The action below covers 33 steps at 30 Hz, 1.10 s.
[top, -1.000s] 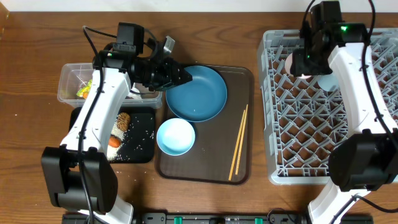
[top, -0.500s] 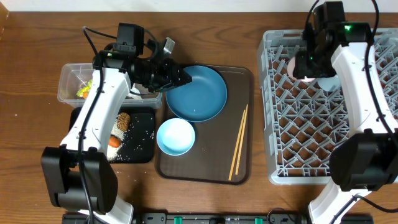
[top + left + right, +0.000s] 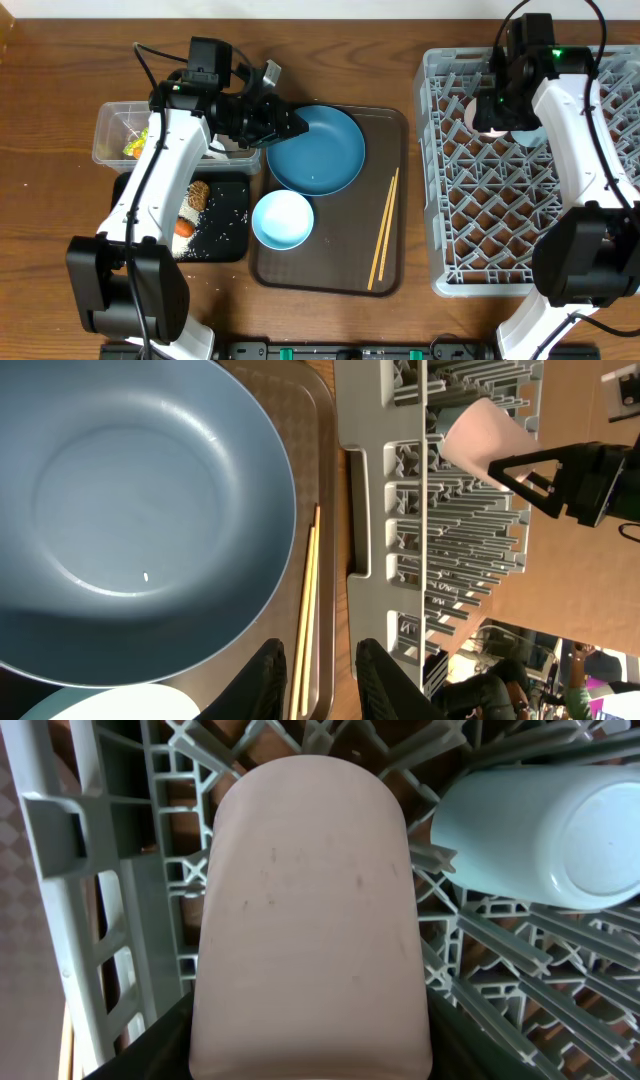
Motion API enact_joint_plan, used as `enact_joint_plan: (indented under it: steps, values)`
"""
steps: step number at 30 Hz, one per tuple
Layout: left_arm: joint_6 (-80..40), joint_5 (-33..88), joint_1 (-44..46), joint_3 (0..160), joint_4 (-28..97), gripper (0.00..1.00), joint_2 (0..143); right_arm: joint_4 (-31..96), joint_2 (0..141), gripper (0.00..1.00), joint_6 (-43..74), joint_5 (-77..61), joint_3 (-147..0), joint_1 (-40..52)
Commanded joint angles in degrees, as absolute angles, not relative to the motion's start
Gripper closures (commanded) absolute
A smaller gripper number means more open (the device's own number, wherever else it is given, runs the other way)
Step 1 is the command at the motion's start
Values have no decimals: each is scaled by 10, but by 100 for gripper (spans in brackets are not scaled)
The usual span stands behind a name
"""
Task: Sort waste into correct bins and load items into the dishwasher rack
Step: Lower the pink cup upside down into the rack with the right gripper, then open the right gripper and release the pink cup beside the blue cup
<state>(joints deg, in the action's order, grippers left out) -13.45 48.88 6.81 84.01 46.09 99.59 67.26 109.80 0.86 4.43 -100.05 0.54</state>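
Pink and smooth, the small pink cup [image 3: 310, 910] fills the right wrist view. The right gripper [image 3: 491, 112] pinches it from both sides over the back corner of the grey dishwasher rack [image 3: 480, 230] nearest the serving tray. Whether the cup touches the pegs cannot be told. Just beside it, the small light-blue cup [image 3: 545, 835] rests in the lattice. The left gripper [image 3: 296, 124] hovers at the rim of the dark-blue plate [image 3: 320, 155] on the side toward the clear tub [image 3: 108, 125], its fingers [image 3: 385, 680] spread with nothing between them. The plate sits on the brown serving tray [image 3: 330, 275], with the light-blue bowl [image 3: 282, 220] just in front of it and the wooden chopsticks [image 3: 384, 228] lying side by side between the plate and the rack. The clear tub holds the yellow-green wrapper [image 3: 135, 145]. In front of the tub, the black tray [image 3: 225, 248] carries the brown seedy lump [image 3: 198, 195], the small carrot [image 3: 183, 227] and scattered rice grains [image 3: 236, 212].
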Motion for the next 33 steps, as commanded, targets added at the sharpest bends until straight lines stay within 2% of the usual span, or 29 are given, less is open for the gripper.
enact_joint_plan:
  steps: [1, 6, 11, 17, 22, 26, 27, 28, 31, 33]
  values:
    - [-125, 483, 67, 843, 462, 75, 993, 670, 1098, 84, 13, 45, -988, 2]
    - [-125, 483, 67, 843, 462, 75, 993, 665, 1098, 83, 13, 45, -976, 2]
    - [-125, 483, 67, 843, 462, 75, 993, 661, 1098, 65, 13, 45, -976, 2]
    - [-125, 483, 67, 843, 462, 75, 993, 662, 1098, 63, 13, 45, -976, 2]
    - [-125, 483, 67, 843, 462, 75, 993, 659, 1098, 50, 13, 45, -976, 2]
    - [-125, 483, 67, 843, 462, 75, 993, 658, 1098, 30, 13, 45, -976, 2]
    - [-125, 483, 67, 843, 462, 75, 993, 658, 1098, 21, 13, 45, -976, 2]
    - [-125, 483, 67, 843, 462, 75, 993, 658, 1098, 16, 12, 45, -976, 2]
    - [-125, 483, 67, 843, 462, 75, 993, 655, 1098, 5, 12, 45, -976, 2]
    - [-125, 483, 67, 843, 462, 75, 993, 649, 1098, 3, 12, 45, -976, 2]
